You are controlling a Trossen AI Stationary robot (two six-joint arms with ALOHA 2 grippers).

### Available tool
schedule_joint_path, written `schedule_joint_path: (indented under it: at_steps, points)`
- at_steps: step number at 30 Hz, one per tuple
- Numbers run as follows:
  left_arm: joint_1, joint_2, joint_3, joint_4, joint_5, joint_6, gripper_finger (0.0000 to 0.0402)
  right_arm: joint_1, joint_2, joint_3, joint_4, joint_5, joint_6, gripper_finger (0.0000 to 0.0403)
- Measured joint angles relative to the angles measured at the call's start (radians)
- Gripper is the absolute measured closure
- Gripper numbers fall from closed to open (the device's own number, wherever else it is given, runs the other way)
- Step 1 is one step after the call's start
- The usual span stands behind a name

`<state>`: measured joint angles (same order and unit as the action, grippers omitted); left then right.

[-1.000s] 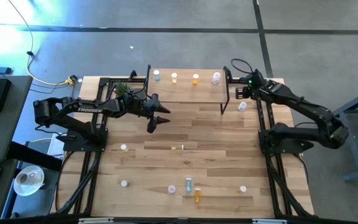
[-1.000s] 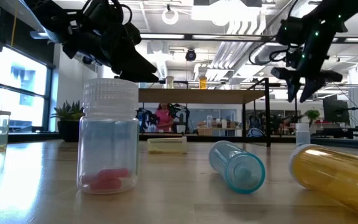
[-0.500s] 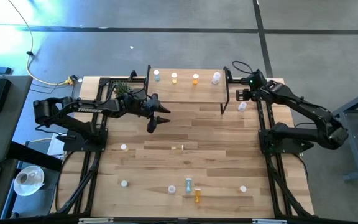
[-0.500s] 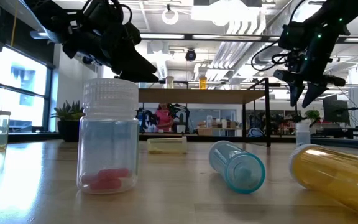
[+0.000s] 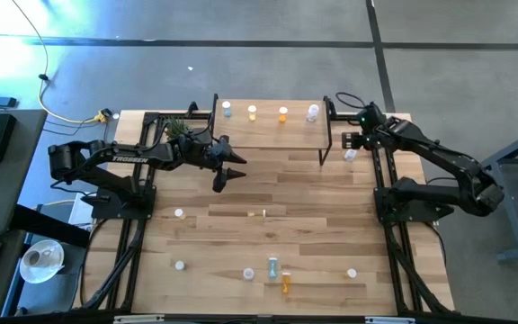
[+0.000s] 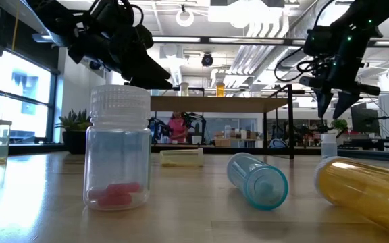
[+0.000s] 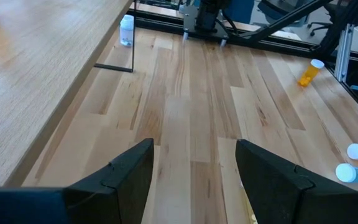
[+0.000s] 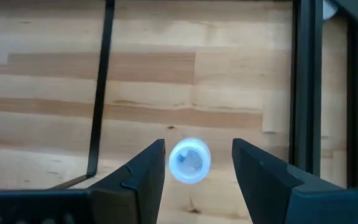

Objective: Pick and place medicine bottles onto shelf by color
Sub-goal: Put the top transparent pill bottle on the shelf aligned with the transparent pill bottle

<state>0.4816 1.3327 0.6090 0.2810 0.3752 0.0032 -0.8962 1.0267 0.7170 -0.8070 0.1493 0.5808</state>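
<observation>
The shelf (image 5: 268,133) stands at the table's far edge and carries several medicine bottles in a row: pale blue (image 5: 227,110), yellow (image 5: 252,112), orange (image 5: 282,113) and clear (image 5: 312,112). A pale bottle (image 8: 189,160) stands upright on the table by the shelf's right legs. My right gripper (image 8: 197,144) hangs open above it, fingers pointing down on either side and clear of it, as the low view (image 6: 335,111) shows. My left gripper (image 7: 194,144) waits open and empty in front of the shelf's left end (image 5: 232,173).
More bottles are scattered over the near half: a lying yellow one (image 5: 257,213), a lying blue one (image 5: 273,267), a lying orange one (image 5: 285,283), and upright ones (image 5: 179,213) (image 5: 179,265) (image 5: 352,273). A potted plant (image 5: 178,130) stands behind the left arm. Black frame rails (image 8: 306,93) run beside the right gripper.
My right gripper has tipped more steeply downward above the pale bottle by the shelf's right legs, and its fingertips have swung a little toward the table's right edge. The bottles have not moved.
</observation>
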Motion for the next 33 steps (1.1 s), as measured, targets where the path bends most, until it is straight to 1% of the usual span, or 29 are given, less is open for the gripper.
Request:
schedule_joint_path:
  at_steps: [3,7,11,15,22,28,33]
  points:
    - [0.000,0.000,0.000,0.000,0.000,0.000,0.0186,0.000,0.001,-0.006,-0.009,-0.001,0.035,0.0225]
    - [0.000,0.000,0.000,0.000,0.000,0.000,0.0186,0.000,0.001,-0.060,0.009,-0.017,0.072,0.0225]
    - [0.000,0.000,0.000,0.000,0.000,0.000,0.0186,0.000,0.001,-0.088,0.034,-0.023,0.074,0.0225]
    - [0.000,0.000,0.000,0.000,0.000,0.000,0.0186,0.000,0.001,-0.109,0.104,-0.024,0.074,0.0225]
    - [0.000,0.000,0.000,0.000,0.000,0.000,0.0186,0.000,0.004,-0.111,0.120,-0.027,0.050,0.0225]
    - [0.000,0.000,0.000,0.000,0.000,0.000,0.0186,0.001,0.053,-0.111,0.124,-0.035,0.047,0.0225]
    - [0.000,0.000,0.000,0.000,0.000,0.000,0.0186,0.027,0.105,-0.109,0.157,-0.048,0.039,0.0225]
